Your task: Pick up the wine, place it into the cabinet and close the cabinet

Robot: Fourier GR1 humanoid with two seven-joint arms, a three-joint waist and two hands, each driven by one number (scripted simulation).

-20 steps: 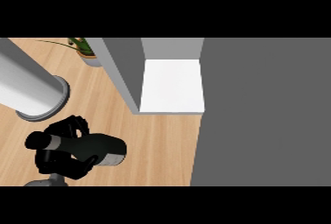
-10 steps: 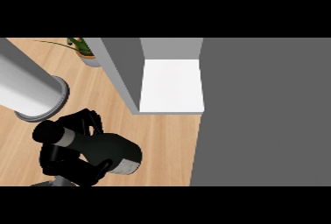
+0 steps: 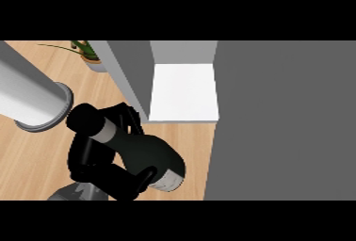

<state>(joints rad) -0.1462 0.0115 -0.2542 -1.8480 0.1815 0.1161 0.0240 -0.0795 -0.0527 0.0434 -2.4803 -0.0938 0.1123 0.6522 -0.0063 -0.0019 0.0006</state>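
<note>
Wine bottle (image 3: 142,153) held tilted above the wooden floor (image 3: 31,150), left hand (image 3: 104,176) fingers (image 3: 128,120) curled round its body, neck protruding past them, just short of the open cabinet (image 3: 184,92).

The robot hand (image 3: 97,164) hides part of the wine (image 3: 142,153); the plant (image 3: 84,51) is cut off at the top.

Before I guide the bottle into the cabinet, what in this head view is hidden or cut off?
- Right hand: not in the head view at all.
- Left hand: its palm is hidden by the wine bottle it curls round; its forearm is cut by the lower edge.
- Cabinet: only a white shelf, the left side wall and part of the back wall show; the grey door panel covers everything to the right.
- Grey cylinder: cut off by the left edge.
- Potted plant: cut off by the top edge.
</note>
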